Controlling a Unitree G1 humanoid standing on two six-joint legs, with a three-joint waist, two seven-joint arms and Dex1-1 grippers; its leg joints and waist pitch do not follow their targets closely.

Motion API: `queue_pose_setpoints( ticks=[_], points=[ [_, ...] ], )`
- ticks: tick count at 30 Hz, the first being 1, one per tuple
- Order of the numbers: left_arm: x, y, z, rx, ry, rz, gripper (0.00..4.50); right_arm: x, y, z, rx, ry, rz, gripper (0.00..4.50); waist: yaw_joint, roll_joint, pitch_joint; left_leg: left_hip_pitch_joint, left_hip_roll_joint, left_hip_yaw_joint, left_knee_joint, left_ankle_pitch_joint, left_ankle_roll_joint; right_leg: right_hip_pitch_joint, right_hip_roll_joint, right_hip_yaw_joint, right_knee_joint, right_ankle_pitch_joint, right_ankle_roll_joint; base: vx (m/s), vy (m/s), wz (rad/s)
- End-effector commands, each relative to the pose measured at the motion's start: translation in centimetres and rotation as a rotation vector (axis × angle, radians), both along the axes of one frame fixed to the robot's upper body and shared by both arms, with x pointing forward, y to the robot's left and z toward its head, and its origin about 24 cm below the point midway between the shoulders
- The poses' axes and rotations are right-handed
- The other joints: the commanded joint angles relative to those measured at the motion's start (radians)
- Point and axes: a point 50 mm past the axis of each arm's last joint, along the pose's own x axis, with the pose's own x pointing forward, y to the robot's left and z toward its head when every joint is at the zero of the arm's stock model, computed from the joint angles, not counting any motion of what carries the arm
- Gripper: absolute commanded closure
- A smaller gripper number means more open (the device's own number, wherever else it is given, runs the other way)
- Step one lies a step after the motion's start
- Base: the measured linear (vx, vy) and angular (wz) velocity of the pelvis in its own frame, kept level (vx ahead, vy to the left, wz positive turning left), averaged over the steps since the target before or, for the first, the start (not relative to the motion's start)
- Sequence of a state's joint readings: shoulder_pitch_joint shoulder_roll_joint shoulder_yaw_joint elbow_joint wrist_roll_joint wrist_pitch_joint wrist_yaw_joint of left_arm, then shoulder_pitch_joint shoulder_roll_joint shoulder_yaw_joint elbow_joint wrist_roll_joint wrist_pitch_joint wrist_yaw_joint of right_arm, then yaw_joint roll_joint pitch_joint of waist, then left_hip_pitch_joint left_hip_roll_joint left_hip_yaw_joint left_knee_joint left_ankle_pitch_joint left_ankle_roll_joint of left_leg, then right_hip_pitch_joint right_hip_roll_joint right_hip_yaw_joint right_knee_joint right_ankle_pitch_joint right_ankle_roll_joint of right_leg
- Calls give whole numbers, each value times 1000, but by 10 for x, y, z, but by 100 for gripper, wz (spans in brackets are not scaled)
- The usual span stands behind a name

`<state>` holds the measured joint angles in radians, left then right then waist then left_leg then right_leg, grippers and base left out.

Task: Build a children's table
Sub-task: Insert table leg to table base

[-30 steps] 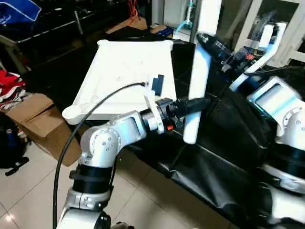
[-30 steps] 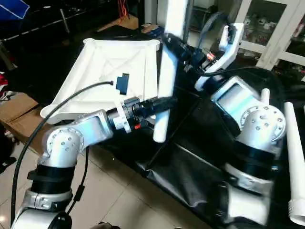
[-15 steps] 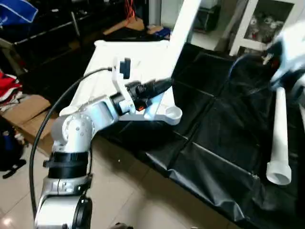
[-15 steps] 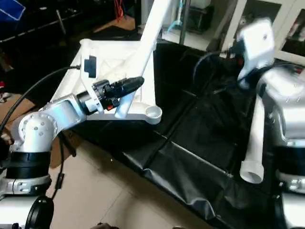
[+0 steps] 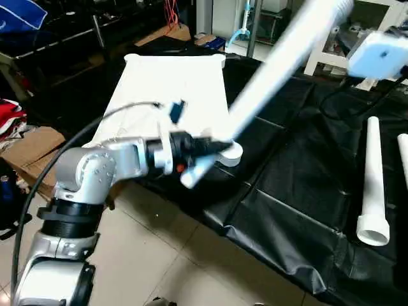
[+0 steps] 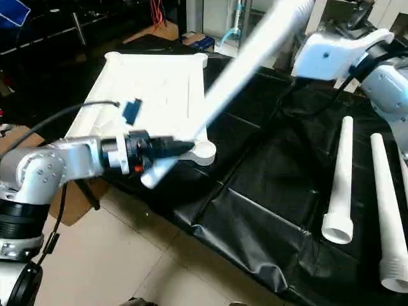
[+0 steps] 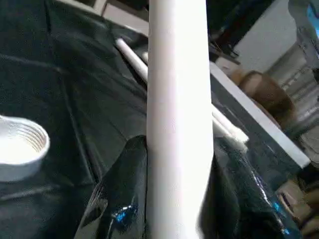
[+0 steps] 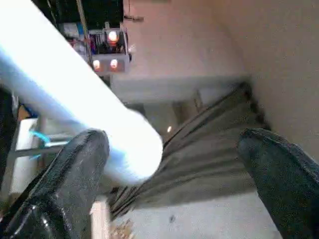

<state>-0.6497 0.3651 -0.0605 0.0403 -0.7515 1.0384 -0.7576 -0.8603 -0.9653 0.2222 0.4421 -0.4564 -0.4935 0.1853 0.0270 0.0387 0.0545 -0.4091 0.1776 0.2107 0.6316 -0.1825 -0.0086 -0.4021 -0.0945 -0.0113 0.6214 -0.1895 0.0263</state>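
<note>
Our left gripper point(image 5: 213, 148) is clamped on a leg point(image 5: 274, 70) near its lower end, slanting up over the top's point(image 5: 172, 89) near corner socket point(image 5: 233, 152). The top lies at the bench's point(image 5: 287, 185) left edge. Our right gripper point(image 8: 169, 174) stands wide apart, seemingly just off the leg's upper end. Three legs point(image 6: 340, 178) lie near the right edge.

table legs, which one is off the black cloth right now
The long leg clamped in the left gripper, slanting up over the tabletop's corner socket. The other three legs lie flat on the black cloth.
</note>
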Motion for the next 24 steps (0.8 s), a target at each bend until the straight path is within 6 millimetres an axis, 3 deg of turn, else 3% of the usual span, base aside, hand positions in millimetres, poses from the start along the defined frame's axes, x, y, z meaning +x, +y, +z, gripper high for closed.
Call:
queue_pose_setpoints(
  ticks=[1,4,8,9,13,18,19,24],
  points=[
    [-1,0,5,24,-33,-21,303,0,4,-2,-64,-4,45,0,-9,-25,-74,34,29,-16,-55,-145,74,41,-18,9,-58,-90,-263,0,0,0],
    [-2,0,8,39,-45,-68,303,8,2,-20,-160,66,61,0,-20,-25,-71,38,27,-16,-53,-210,51,33,-15,6,-63,-167,-259,0,0,0],
    [-3,0,11,53,-65,-98,303,11,1,-27,-197,85,68,0,-34,-26,-69,34,26,-18,-55,-242,33,35,-13,7,-64,-186,-241,0,0,0],
    [-3,0,11,71,-77,-110,303,12,-1,-30,-227,97,61,0,-36,-31,-70,31,25,-19,-55,-235,36,37,-14,7,-62,-174,-241,0,0,0],
    [0,4,10,107,-96,-106,303,14,-7,-32,-259,110,46,0,-51,-32,-73,27,23,-19,-50,-209,59,39,-14,7,-58,-132,-256,0,0,0],
    [12,15,7,161,-121,-28,303,13,-13,-31,-265,113,41,0,-52,-31,-74,25,24,-18,-47,-187,84,42,-15,8,-55,-91,-280,0,0,0],
    [15,18,6,169,-126,-18,303,12,-15,-31,-267,109,38,0,-53,-27,-74,28,23,-17,-47,-189,87,39,-13,7,-57,-87,-288,0,0,0],
    [17,20,6,184,-138,-34,303,12,-19,-31,-274,107,39,0,-53,-28,-74,28,26,-17,-47,-192,88,41,-15,7,-54,-79,-299,0,0,0]
  ],
)
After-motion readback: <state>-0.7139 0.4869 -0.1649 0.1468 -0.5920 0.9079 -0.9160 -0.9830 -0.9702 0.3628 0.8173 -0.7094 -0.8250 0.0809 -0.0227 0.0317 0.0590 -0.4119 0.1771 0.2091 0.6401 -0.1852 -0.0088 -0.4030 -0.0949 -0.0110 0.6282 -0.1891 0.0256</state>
